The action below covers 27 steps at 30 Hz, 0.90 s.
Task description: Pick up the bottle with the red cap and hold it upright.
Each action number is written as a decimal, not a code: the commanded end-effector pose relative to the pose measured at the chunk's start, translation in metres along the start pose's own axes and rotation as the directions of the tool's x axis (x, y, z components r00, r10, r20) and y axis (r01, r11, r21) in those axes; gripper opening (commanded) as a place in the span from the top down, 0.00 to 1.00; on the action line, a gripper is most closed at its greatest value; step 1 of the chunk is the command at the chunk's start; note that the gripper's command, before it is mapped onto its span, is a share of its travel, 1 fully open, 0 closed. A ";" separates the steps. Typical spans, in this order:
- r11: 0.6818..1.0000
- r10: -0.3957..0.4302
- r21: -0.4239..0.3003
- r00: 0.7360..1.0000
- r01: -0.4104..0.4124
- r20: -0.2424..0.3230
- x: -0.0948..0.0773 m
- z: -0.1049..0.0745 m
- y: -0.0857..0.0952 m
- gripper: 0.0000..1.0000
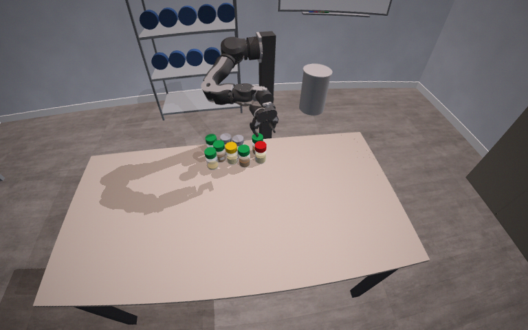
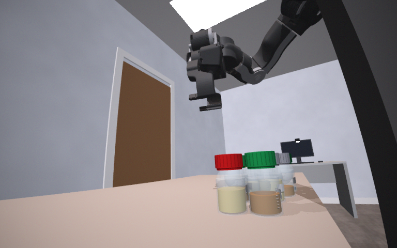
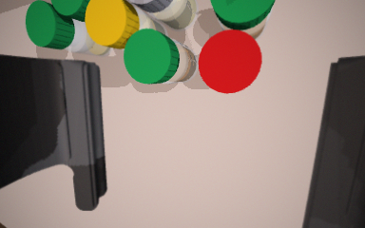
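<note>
1. Pincer is hanging well above the bottle cluster, fingers standing part-open with nothing between them.
2. Red-cap bottle is standing upright on the worktop, at the end of the front row. A green-cap bottle is sitting just beside it on one side, and another green-cap bottle is right behind it.
3. Step in hand, as I'm reading it: lining up over the red cap before descending. In the wrist view it's sitting near the top edge, off the midline between the fingers, so it isn't centred yet.
4. Doing it well: shift until the cap is midway between the fingers, then drop straight down.
5. The gap to the beside neighbour is looking tight; I can't tell if they're touching. One finger is going into that gap, so go slow and nudge rather than tip.
6. Grip the body below the cap and lift vertically.
</note>
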<state>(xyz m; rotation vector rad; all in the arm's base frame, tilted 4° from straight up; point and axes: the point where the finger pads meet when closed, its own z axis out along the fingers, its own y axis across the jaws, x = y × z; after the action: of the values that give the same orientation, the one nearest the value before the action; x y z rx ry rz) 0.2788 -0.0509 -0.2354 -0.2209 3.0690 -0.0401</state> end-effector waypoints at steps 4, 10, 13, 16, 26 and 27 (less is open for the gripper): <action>1.000 0.001 -0.003 1.000 -0.001 0.004 -0.001 0.007 0.001 0.55; 1.000 0.005 -0.005 1.000 -0.005 0.007 -0.003 0.031 0.001 0.55; 1.000 0.006 -0.006 1.000 -0.006 0.008 -0.004 0.039 0.002 0.55; 1.000 0.006 -0.006 1.000 -0.006 0.008 -0.004 0.039 0.002 0.55; 1.000 -0.003 0.001 1.000 0.003 0.000 0.000 0.068 0.001 0.55; 1.000 -0.005 0.001 1.000 0.005 0.000 0.000 0.072 0.001 0.55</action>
<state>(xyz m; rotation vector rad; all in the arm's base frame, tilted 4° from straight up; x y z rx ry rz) 0.2811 -0.0534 -0.3064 -0.2109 3.0821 -0.0555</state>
